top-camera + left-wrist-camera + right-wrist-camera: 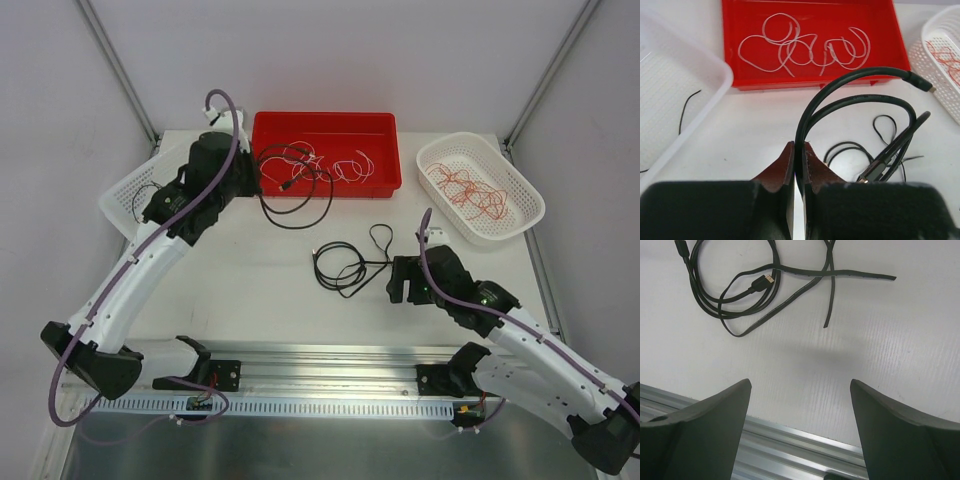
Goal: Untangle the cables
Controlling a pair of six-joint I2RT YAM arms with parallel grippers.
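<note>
My left gripper is shut on a thick black cable and holds it just left of the red bin. In the top view this cable hangs in loops in the air over the bin's front edge and the table. White cables lie curled in the red bin. A second black cable lies coiled at the table's middle; it also shows in the right wrist view. My right gripper is open and empty just right of that coil, near the table's front edge.
A white basket at the back right holds red-orange cables. Another white basket at the left holds a thin black wire. An aluminium rail runs along the table's near edge.
</note>
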